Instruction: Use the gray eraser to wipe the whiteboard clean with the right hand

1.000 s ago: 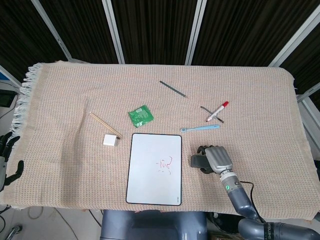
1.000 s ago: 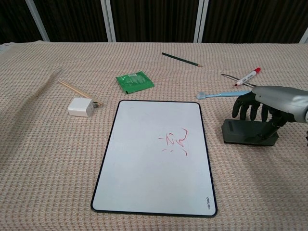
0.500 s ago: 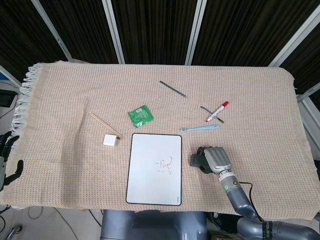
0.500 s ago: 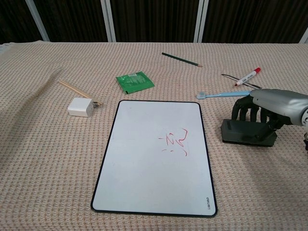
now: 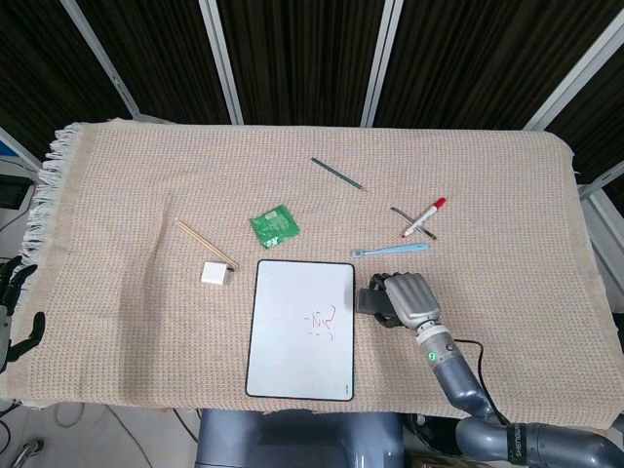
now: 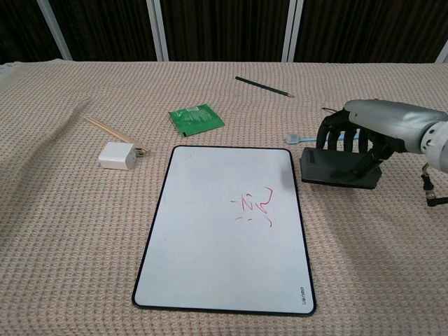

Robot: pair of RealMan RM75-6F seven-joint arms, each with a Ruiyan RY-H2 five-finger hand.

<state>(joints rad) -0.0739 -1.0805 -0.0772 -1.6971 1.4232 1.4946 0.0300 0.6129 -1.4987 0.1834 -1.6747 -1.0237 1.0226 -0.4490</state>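
Red marks sit untouched right of centre on the whiteboard, so no wiping is done. Right hand grips the gray eraser, fingers draped over its far edge and thumb side hidden; in the chest view the eraser appears lifted, tilted, just clear of the cloth, though contact at its near edge cannot be ruled out. Eraser sits just right of the board's far right corner, not over it. Judged stage: pickup complete, carry to the board under way. Left to do: bring the eraser over the marks, press it flat, stroke until the surface is blank. Left hand hangs at the table's left edge, holding nothing, fingers apart.
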